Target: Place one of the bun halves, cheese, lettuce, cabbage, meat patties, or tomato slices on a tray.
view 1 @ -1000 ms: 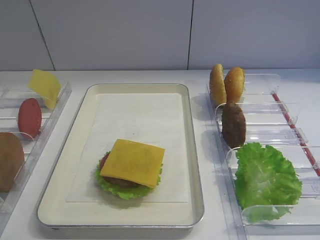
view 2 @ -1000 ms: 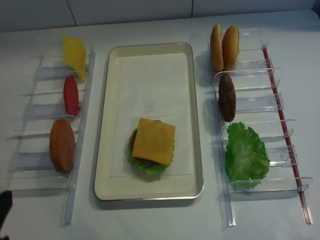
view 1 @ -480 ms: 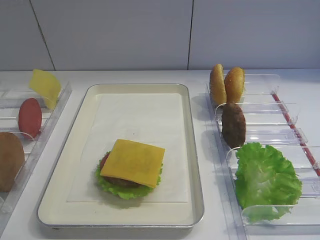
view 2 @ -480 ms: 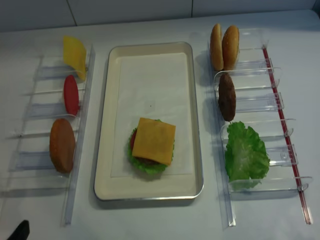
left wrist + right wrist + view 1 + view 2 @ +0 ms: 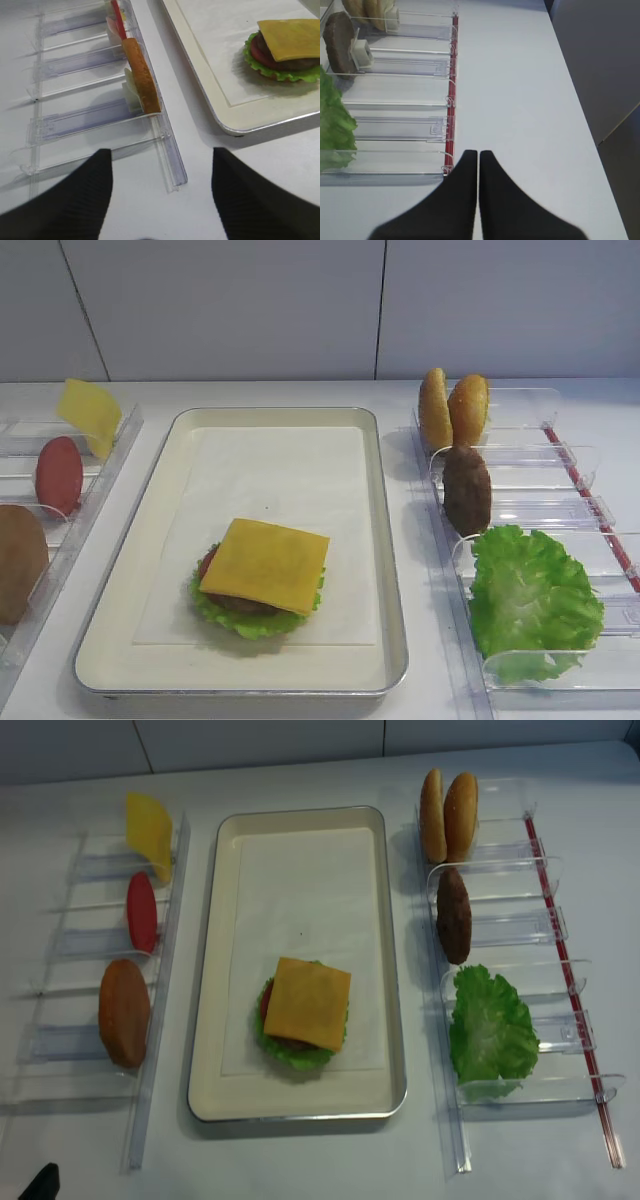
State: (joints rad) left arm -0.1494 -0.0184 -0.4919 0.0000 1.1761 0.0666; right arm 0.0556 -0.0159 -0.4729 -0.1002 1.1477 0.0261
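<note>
Two end effectors sat back at the frame bottoms. The left end effector, fingers wide apart and empty, faced a bun half standing on edge just up-frame, long axis running away from it. The right end effector was partly open. The cheese topped the stack low on the tray, with open liner above.

The cheese tops a stack on the tray, between two side racks.
</note>
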